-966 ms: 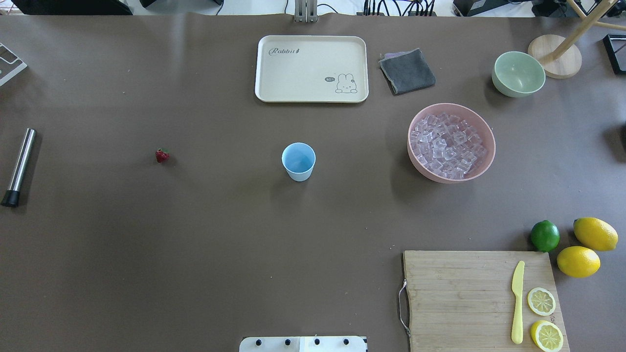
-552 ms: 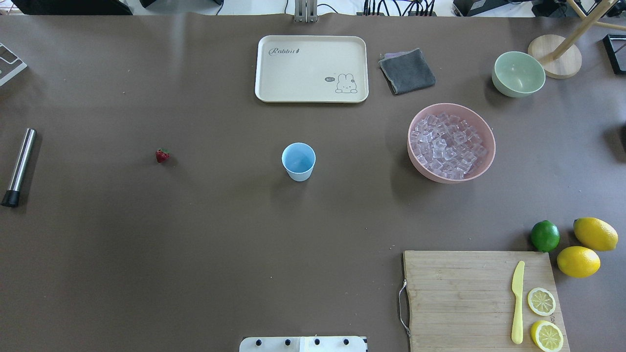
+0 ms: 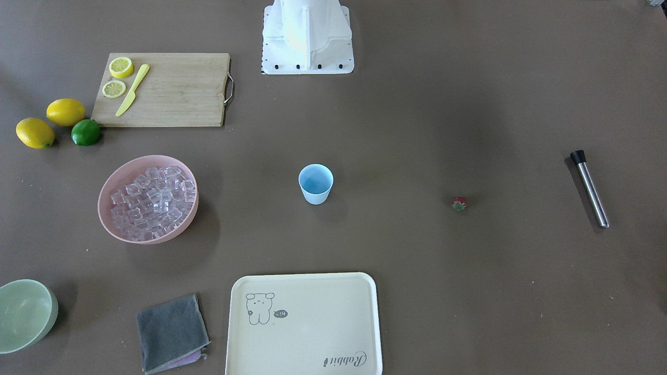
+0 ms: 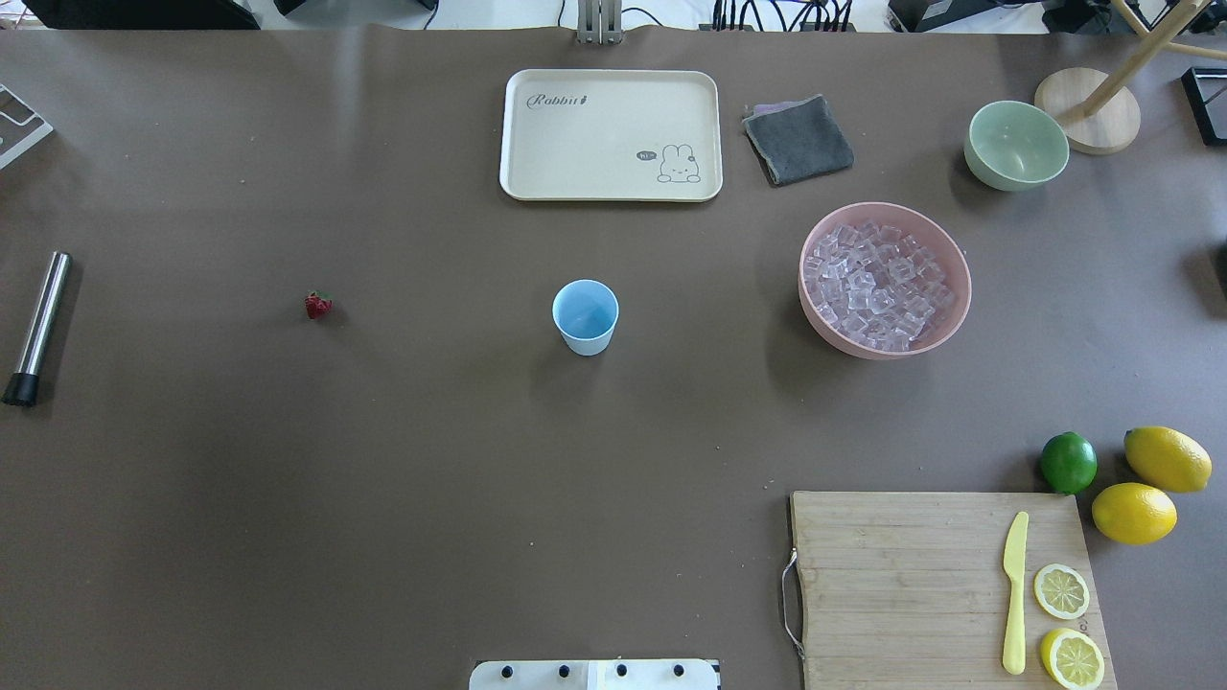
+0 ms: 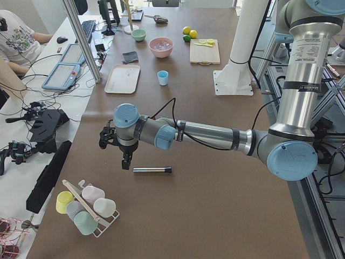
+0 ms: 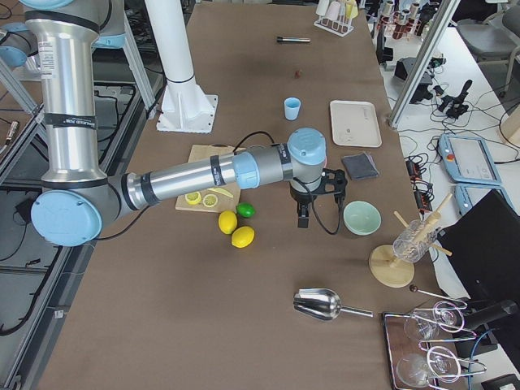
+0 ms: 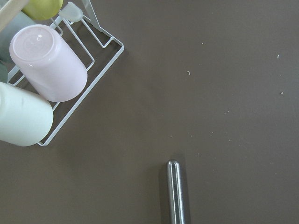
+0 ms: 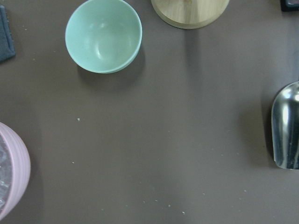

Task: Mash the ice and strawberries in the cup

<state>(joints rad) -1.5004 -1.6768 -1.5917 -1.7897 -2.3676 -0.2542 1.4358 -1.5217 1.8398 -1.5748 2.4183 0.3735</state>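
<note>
The light-blue cup (image 4: 585,314) stands upright and empty at the table's middle. A small red strawberry (image 4: 317,305) lies alone on the table to the cup's left. Clear ice cubes (image 4: 877,285) fill the pink bowl (image 4: 887,351) to the cup's right. A steel muddler (image 4: 38,326) with a black tip lies at the far left. In the exterior left view my left gripper (image 5: 125,162) hangs high over the table, by the muddler's left end. In the exterior right view my right gripper (image 6: 302,218) hangs beside the green bowl (image 6: 361,218). I cannot tell whether either is open or shut.
A cream tray (image 4: 611,134) and a grey cloth (image 4: 798,140) lie at the far side. A cutting board (image 4: 901,585) with a yellow knife and lemon halves sits near right, with a lime (image 4: 1068,462) and lemons beside it. A cup rack (image 7: 42,88) and a metal scoop (image 8: 286,126) flank the ends.
</note>
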